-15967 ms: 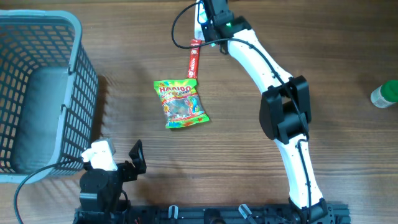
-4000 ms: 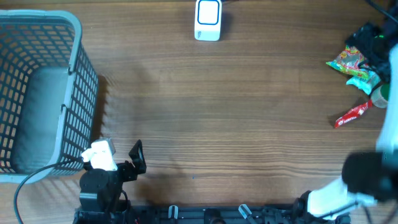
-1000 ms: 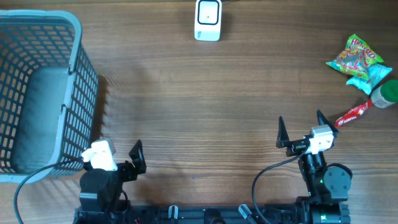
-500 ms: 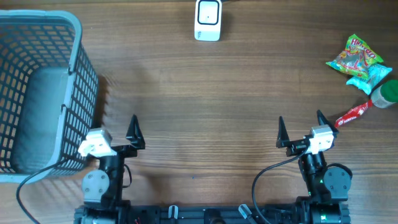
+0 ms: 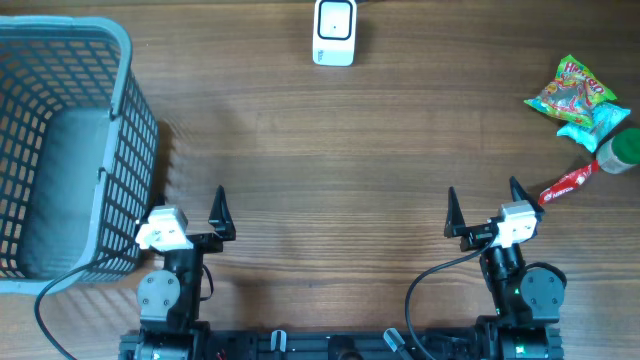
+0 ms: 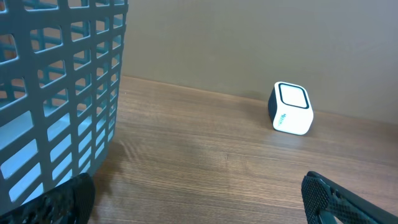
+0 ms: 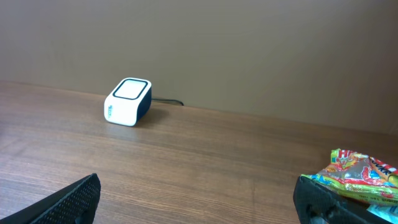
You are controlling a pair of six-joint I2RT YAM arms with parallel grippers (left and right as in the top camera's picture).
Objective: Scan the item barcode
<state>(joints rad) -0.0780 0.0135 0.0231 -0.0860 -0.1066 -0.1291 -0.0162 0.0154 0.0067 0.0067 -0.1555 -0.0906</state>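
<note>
**Wood-grain table, both grippers spread wide and empty**

Overhead: brown wooden table (image 5: pixel 330 170) with a white barcode scanner (image 5: pixel 334 31) at the far edge, near the middle. At the far right, well apart from the scanner, a green-and-red gummy candy bag (image 5: pixel 572 95). Just beside it, a green-capped bottle (image 5: pixel 620 152) cut by the frame edge and a red stick packet (image 5: pixel 566 183). On the left, a grey-blue plastic basket (image 5: pixel 120 40). Along the near edge, left gripper (image 5: pixel 185 205) just beside the basket's corner. Right gripper (image 5: pixel 482 190) near the stick packet but apart from it. Jaws of both fully parted, nothing between them.

Left wrist: basket wall filling the left side, scanner upright on the wood to the right. Dark fingertips (image 6: pixel 345 199) low in the corners, only bare table between.

Right wrist: scanner far left with its cable trailing behind. Candy bag at the lower right, partly hidden by one finger, not gripped.
</note>
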